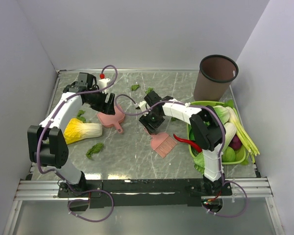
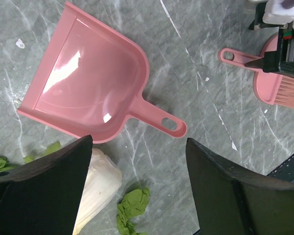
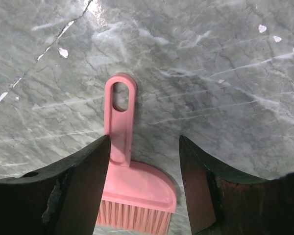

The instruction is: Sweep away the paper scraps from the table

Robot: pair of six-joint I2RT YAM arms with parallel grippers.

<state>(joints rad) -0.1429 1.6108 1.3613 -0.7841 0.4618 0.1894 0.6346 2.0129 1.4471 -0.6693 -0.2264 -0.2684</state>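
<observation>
Paper scraps (image 1: 94,149) lie scattered over the table (image 1: 137,164) as both arms hang above the cleaning tools. The left gripper (image 2: 137,188) is spread wide and holds nothing. Its black fingers (image 2: 44,196) hang over a pink dustpan (image 2: 88,83), which lies flat left of the table's centre with its handle pointing toward the near edge.

The right gripper (image 3: 144,147) is also parted, with one finger (image 3: 78,191) on either side of the handle of a pink brush (image 3: 132,186). It has not closed on the handle, and the pictures do not show whether it touches. The brush lies near the table's centre with its bristles toward the near edge.

One crumpled green scrap (image 2: 132,208) sits just beside the white end of a yellow-and-white cabbage (image 1: 83,131), on the side facing the near edge. More bits (image 1: 81,116) lie on the cabbage's far side, toward the left edge. Two small pieces (image 1: 135,87) rest well apart from the tools, near the middle of the far edge.

A green basket (image 1: 206,103) of pale leafy vegetables stands along the right edge, partly hidden by the right arm. A brown bin (image 1: 216,76) stands in the far right corner.
</observation>
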